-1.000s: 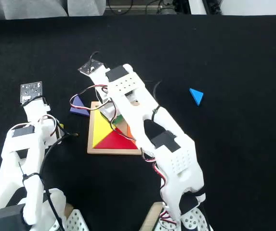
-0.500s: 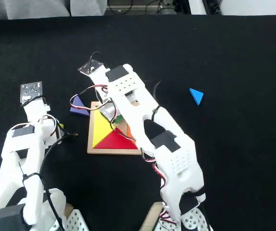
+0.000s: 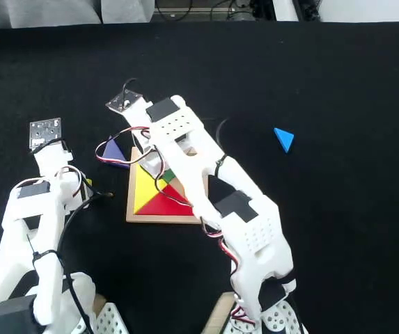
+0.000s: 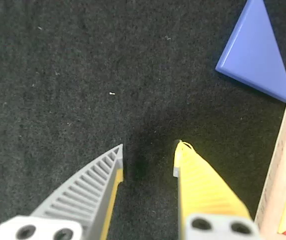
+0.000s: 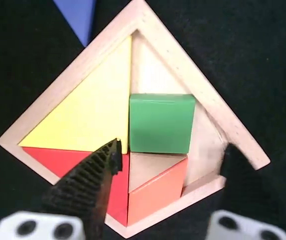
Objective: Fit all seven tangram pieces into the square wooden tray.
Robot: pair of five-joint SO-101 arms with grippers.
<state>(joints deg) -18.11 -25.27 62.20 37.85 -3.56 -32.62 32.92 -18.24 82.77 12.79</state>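
Right wrist view: the tray [image 5: 182, 55] is seen from above with four pieces lying in it: the yellow triangle [image 5: 83, 115], the red triangle [image 5: 58, 160], the green square [image 5: 160, 122] and the orange parallelogram [image 5: 155, 192]. The green square is set flat against the yellow triangle's edge, with a patch of bare wood between it and the orange parallelogram. The right gripper [image 5: 171, 152] is held over the tray, jaws spread wide, nothing between them. In the left wrist view the left gripper [image 4: 149, 149] is held low over the black cloth [image 4: 58, 75], jaws parted narrowly and empty, just beside the tray's rim. The indigo triangle [image 4: 257, 55] lies on the cloth near the tray's corner, apart from it. The light blue triangle [image 3: 283, 138] is noted in the high view, well apart on the other side of the right arm. The task is judged to be past its midpoint, with the square's placing done and a fresh pick due. The next move is judged to call for a grip on the indigo triangle, the closer piece. It would then need to be turned so its edges match the open wood beside the green square.
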